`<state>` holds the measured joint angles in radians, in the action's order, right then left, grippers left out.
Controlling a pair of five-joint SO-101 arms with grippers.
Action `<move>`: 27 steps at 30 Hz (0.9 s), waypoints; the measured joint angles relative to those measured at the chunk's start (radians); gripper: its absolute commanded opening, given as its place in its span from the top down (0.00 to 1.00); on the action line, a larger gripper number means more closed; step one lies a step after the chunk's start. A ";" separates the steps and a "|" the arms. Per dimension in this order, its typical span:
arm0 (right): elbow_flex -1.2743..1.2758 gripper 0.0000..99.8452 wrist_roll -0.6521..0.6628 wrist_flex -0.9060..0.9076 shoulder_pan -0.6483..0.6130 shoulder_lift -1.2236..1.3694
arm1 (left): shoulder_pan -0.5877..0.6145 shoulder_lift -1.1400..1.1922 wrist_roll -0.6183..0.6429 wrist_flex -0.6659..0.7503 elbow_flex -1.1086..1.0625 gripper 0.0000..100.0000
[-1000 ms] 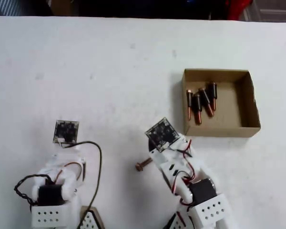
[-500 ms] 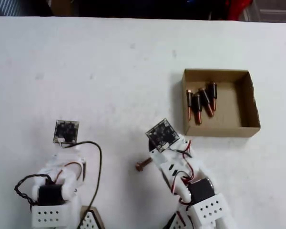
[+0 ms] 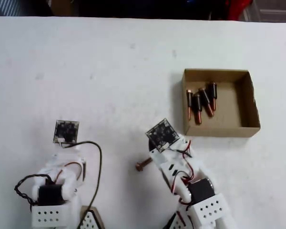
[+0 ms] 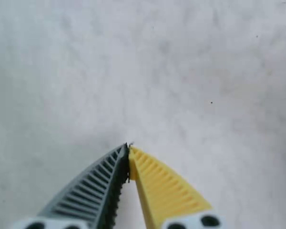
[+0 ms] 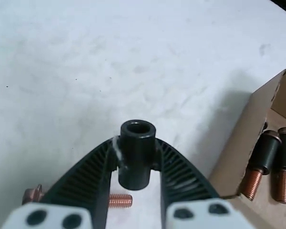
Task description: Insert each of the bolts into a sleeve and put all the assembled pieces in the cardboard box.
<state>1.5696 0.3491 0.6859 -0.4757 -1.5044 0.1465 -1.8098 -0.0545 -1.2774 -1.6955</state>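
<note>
High view: at the lower left of the frame the left arm sits over the bare table [image 3: 109, 71]. The left gripper [image 4: 128, 149] has its jaws pressed together on nothing, likely waiting. Low in the frame, just left of centre, a copper bolt [image 3: 142, 165] lies flat beside the right arm. The right gripper [image 5: 137, 143] clamps a black sleeve [image 5: 136, 160] with its open bore exposed, probably to receive that bolt. At the upper right, the cardboard box [image 3: 221, 130] holds four assembled pieces [image 3: 200, 102].
</note>
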 measured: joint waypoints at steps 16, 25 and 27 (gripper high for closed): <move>0.000 0.98 0.000 0.000 0.000 0.000 | 0.000 0.000 -0.002 0.052 0.000 0.97; 0.000 0.98 0.000 0.000 0.060 0.000 | 0.141 0.002 -0.301 0.250 0.000 0.97; 0.000 0.98 0.000 0.000 0.060 0.000 | 0.176 0.002 -0.439 0.298 0.000 0.98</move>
<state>1.5696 0.3491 0.6859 -0.4158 -1.5044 0.3230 -1.8082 -0.4933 -0.9797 -1.6955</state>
